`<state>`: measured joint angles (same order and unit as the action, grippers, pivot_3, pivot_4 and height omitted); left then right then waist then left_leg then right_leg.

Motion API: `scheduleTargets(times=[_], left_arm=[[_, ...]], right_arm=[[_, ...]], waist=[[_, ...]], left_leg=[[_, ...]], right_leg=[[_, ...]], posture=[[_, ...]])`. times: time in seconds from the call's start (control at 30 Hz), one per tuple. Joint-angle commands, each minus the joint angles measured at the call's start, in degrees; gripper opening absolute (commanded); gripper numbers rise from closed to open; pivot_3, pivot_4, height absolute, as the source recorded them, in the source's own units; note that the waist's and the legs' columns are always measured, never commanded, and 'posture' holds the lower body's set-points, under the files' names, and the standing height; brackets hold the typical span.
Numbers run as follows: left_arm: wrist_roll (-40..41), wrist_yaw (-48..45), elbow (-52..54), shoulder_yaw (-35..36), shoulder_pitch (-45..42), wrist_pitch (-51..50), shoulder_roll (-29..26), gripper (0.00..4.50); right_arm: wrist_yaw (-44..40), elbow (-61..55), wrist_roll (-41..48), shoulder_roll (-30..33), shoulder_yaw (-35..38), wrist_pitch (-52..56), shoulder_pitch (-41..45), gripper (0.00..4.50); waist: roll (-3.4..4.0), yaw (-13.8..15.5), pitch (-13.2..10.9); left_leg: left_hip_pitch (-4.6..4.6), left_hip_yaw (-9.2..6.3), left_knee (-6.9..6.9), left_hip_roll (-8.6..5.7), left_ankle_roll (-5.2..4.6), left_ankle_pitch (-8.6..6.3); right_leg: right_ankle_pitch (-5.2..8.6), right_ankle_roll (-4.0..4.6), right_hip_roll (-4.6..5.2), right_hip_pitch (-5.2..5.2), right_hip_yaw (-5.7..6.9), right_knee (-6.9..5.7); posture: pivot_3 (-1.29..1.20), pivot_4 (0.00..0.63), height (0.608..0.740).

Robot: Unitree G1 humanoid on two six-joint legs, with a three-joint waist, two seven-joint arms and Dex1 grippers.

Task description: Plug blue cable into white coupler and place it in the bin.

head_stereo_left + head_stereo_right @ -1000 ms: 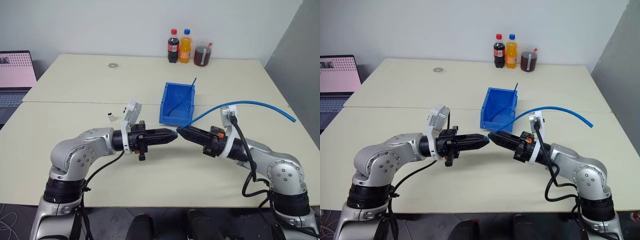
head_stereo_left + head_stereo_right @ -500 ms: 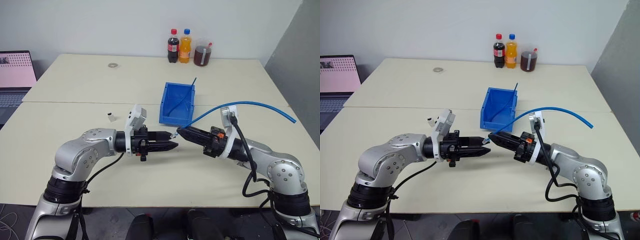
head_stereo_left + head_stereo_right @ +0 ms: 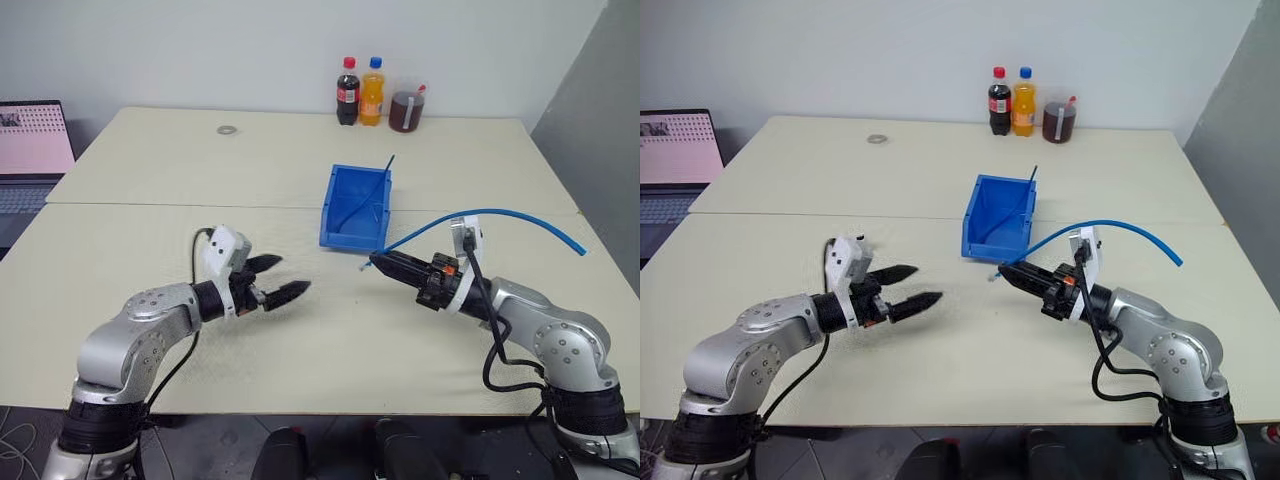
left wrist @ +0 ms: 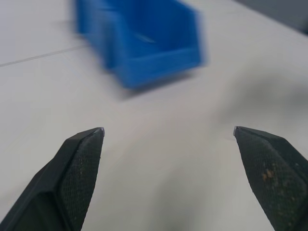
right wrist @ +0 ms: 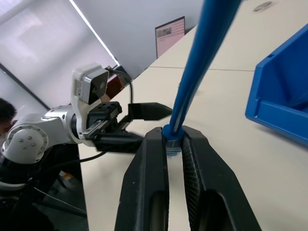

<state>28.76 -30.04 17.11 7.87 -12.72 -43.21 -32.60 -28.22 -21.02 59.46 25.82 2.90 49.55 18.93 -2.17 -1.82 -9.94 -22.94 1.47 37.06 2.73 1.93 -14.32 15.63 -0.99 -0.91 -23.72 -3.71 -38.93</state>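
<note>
The blue cable [image 3: 470, 214] arcs from the right over to my right gripper [image 3: 374, 260], which is shut on its end a little above the table. A tiny pale piece [image 3: 360, 267] sticks out past the fingertips; I cannot tell whether it is the white coupler or the plug. In the right wrist view the two fingers [image 5: 150, 163] pinch the cable's ribbed end [image 5: 173, 143]. My left gripper [image 3: 292, 275] hovers open and empty to the left, well apart from the cable tip. The blue bin [image 3: 346, 238] stands just behind the gap; its blurred wall [image 4: 159, 62] lies ahead of the open left fingers [image 4: 82, 163].
A thin straight blue cord [image 3: 387, 165] leans in the bin. Two bottles [image 3: 346, 92] and a jar [image 3: 405, 110] stand at the table's back edge, with a small ring [image 3: 227, 129] further left. A laptop [image 3: 35, 140] sits at the far left.
My left gripper has opened and drawn back to the left and down, away from the cable tip. The right gripper keeps its hold on the cable and has shifted slightly right.
</note>
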Motion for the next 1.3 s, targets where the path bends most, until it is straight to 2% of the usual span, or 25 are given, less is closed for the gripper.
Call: scheduleTargets(times=[0.03,0.27,0.5,0.73,1.3], left_arm=[[-7.1,12.8,-1.7,3.7,-1.1,1.1,2.8,4.50],[-15.9,28.9,-11.1,3.9,-8.7,-1.9,9.4,4.50],[-18.2,30.6,-23.2,3.1,-17.6,-1.3,11.0,4.50],[-20.3,31.5,-31.8,3.0,-22.7,1.9,12.0,4.50],[-22.3,37.7,-29.8,4.3,-22.4,4.5,18.0,4.50]], right_arm=[[-1.4,-0.5,-1.2,0.5,1.5,-1.6,-0.2,0.13],[-2.6,0.7,-3.0,-0.1,0.9,-1.5,1.5,0.12],[-2.8,0.5,-3.4,-0.5,1.2,-1.1,2.0,0.12],[-2.5,-0.1,-3.7,-0.9,1.5,-1.0,1.6,0.12],[-2.2,-0.8,-3.6,-0.9,1.7,-0.7,0.9,0.11]], waist=[[0.00,0.0,0.0],[-0.03,0.1,0.0],[-0.05,0.1,0.0],[-0.05,0.0,0.0],[-0.06,0.1,0.0]], left_leg=[[0.00,0.00,-0.01,0.00,0.00,0.00],[-0.02,-0.01,0.00,-0.05,0.00,0.00],[-0.03,-0.02,-0.01,-0.10,0.01,0.00],[-0.03,0.00,-0.02,-0.10,0.01,0.00],[-0.04,-0.01,-0.01,-0.10,0.01,0.00]], right_leg=[[0.00,0.00,0.00,0.00,0.00,0.00],[-0.01,-0.01,-0.02,0.01,0.03,-0.01],[-0.04,0.01,-0.03,0.01,0.06,-0.02],[-0.06,0.02,-0.03,0.01,0.05,-0.02],[-0.09,0.01,-0.01,0.02,0.06,-0.03]], posture=[[0.00,0.150,0.740],[0.00,0.150,0.740],[0.00,0.150,0.740],[0.00,0.150,0.740],[0.00,0.150,0.740]])
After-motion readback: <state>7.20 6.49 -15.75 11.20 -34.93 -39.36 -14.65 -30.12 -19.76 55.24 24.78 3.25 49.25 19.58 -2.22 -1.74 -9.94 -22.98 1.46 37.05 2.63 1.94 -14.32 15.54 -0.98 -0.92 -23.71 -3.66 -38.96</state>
